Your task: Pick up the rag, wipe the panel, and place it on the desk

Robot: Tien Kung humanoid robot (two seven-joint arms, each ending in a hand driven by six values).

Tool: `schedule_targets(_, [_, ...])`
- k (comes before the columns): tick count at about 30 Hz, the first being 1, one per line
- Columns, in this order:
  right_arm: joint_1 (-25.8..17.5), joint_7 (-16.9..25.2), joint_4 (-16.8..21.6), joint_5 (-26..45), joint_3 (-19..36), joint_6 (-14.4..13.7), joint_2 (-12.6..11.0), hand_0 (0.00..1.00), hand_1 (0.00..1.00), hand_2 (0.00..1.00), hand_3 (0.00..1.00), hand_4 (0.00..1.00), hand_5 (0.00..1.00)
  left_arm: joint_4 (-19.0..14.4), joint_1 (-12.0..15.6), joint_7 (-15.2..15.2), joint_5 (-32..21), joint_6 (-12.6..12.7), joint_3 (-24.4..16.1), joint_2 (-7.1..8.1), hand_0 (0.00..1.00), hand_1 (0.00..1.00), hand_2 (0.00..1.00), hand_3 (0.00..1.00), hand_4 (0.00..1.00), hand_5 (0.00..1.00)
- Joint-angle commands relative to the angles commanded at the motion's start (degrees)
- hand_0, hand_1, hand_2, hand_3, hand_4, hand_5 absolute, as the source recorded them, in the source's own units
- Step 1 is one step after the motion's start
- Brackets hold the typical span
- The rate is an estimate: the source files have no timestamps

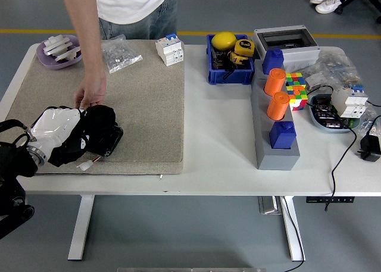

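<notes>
Left hand: the robot's white-shelled left hand (56, 132) comes in from the lower left on a black arm; its fingers are buried in dark cloth, so whether they are curled or spread cannot be told.
Rag: a black cloth rag (95, 129) lies bunched directly under and just ahead of the hand, touching it; its outline merges with what lies beneath.
Panel: the flat black panel (112, 138) is almost wholly covered by the rag and the hand; only a dark edge shows on the far side of the rag from the hand, and a small white plug on thin wires (87, 163) pokes out on the hand's near side.
Mat: the beige felt mat (146, 99) carries the panel and lies on the white counter (220, 147).
Person: a person's hand (91, 95) reaches down from the far side, fingertips touching the rag or panel just beyond the robot's hand; which of the two is unclear.
Right hand: out of view.
Beyond the hand: a clear plastic bag of small parts (120, 55); its contents are too small to make out.
</notes>
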Motion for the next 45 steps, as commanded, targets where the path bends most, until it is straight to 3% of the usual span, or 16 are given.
schedule_targets(9, [0.0, 0.0, 0.0, -0.1, 0.0, 0.1, 0.0, 0.815, 0.673, 0.687, 0.639, 0.956, 0.771, -2.5, -0.3, 1.4, 0.0, -0.6, 1.1, -0.22, 0.236, 0.168, 0.531, 0.524, 0.342, 0.002])
schedule_targets(13, [0.0, 0.0, 0.0, -0.1, 0.1, 0.1, 0.0, 0.815, 0.673, 0.687, 0.639, 0.956, 0.771, -3.9, -0.3, 0.9, -0.3, 0.5, 1.6, -0.58, 0.236, 0.168, 0.531, 0.524, 0.342, 0.002])
schedule_targets(25, [0.0, 0.0, 0.0, -0.1, 0.1, 0.2, 0.1, 0.815, 0.674, 0.687, 0.639, 0.957, 0.769, -4.2, 0.1, 1.2, -0.8, 0.6, 1.5, -0.81, 0.236, 0.168, 0.532, 0.527, 0.364, 0.002])
schedule_targets(32, [0.1, -0.1, 0.1, -0.2, 0.2, 0.1, 0.2, 0.815, 0.673, 0.687, 0.639, 0.958, 0.770, -1.1, 0.2, 0.8, -1.4, 1.2, 0.0, -0.81, 0.234, 0.167, 0.531, 0.526, 0.367, 0.002])
schedule_targets(45, [0.1, -0.1, 0.2, -0.4, 0.4, 0.1, 0.2, 0.814, 0.673, 0.687, 0.640, 0.958, 0.769, 7.8, -0.7, 0.2, -1.9, 1.6, -2.8, -0.44, 0.233, 0.167, 0.531, 0.527, 0.376, 0.002])
